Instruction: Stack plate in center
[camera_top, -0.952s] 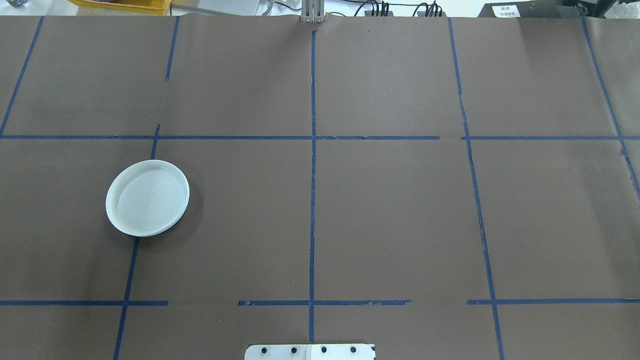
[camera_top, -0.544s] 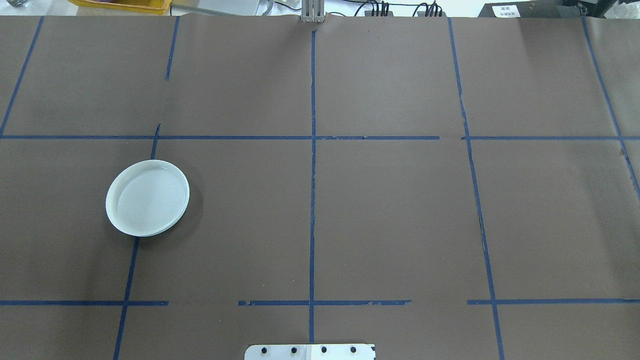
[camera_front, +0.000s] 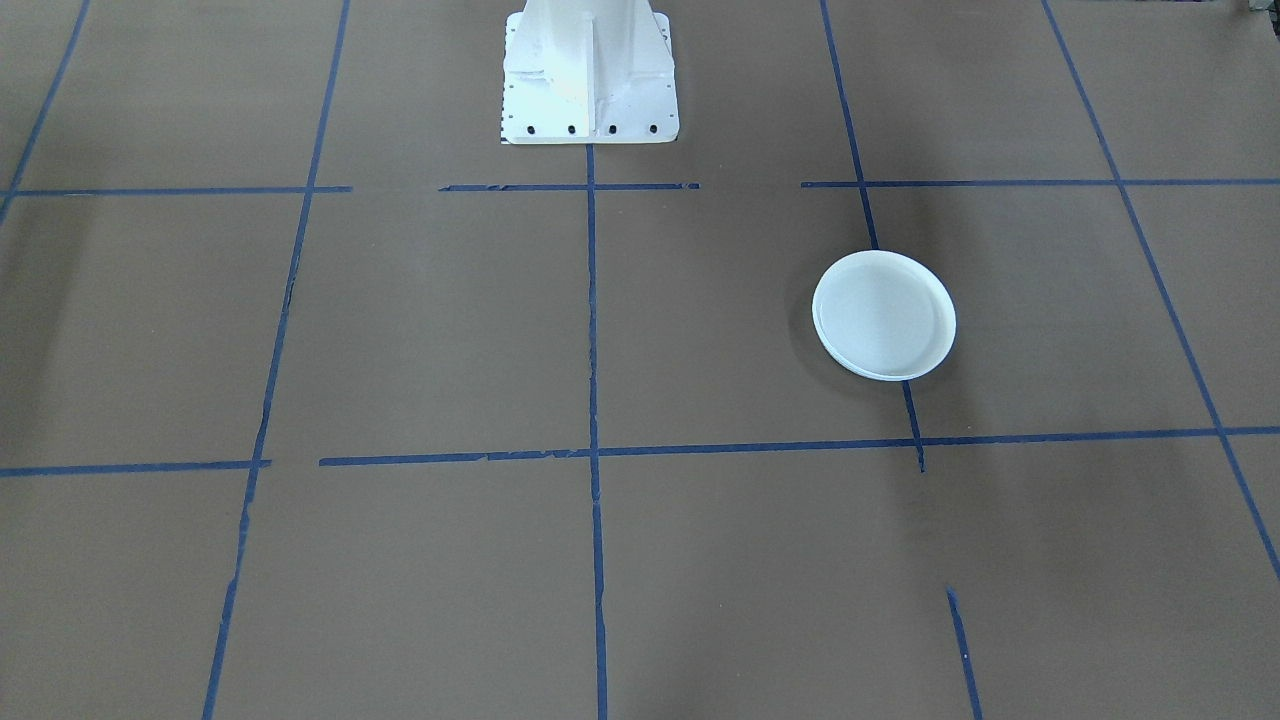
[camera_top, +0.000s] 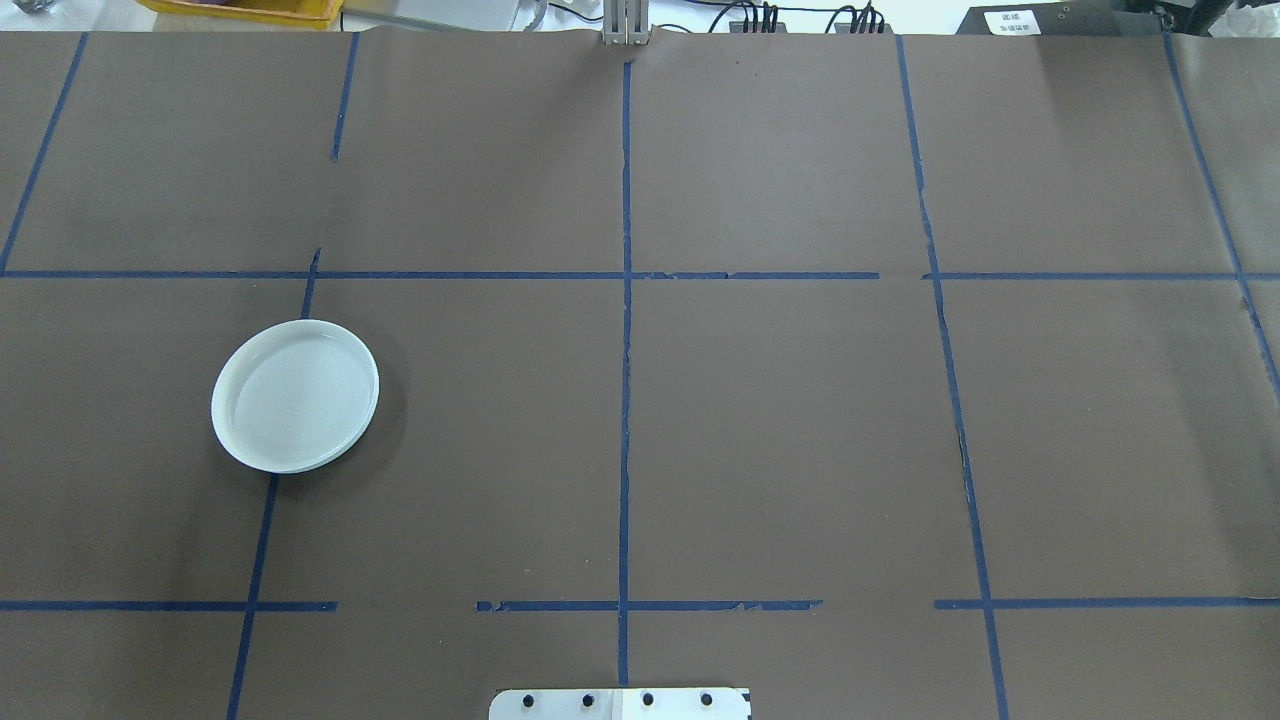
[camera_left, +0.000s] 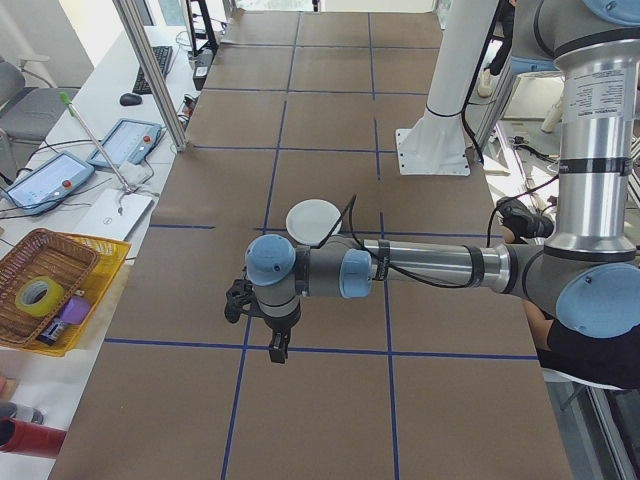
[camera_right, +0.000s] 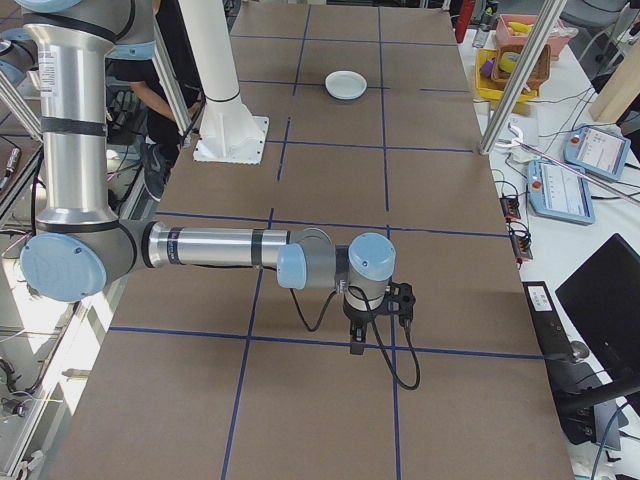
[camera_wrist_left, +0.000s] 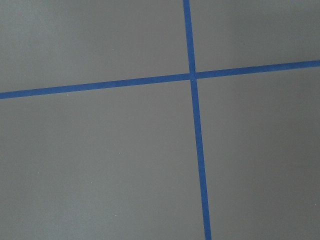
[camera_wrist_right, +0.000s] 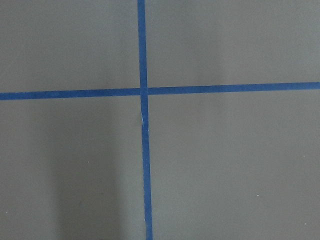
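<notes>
Pale blue-grey plate (camera_top: 295, 396) lying flat and alone on the brown paper-covered counter (camera_top: 780, 420), at middle left of the overhead frame and right of middle in the front-facing frame (camera_front: 884, 315), straddling one blue tape line (camera_top: 624, 380) of the grid. Small and far off in the right-side frame (camera_right: 346, 84), near the top centre; half hidden behind the near arm in the left-side frame (camera_left: 312, 217). White robot base (camera_front: 588, 70) at top centre of the front-facing frame. Left arm (camera_left: 420, 265) stretched low across the middle of the left-side frame, its gripper (camera_left: 276, 345) hanging over a tape line; right gripper (camera_right: 357, 342) likewise just below the middle of the right-side frame. Fingers of both seen only from the side, so cannot tell how far apart, and nothing seen held. Only tape crossings under both wrist cameras.
</notes>
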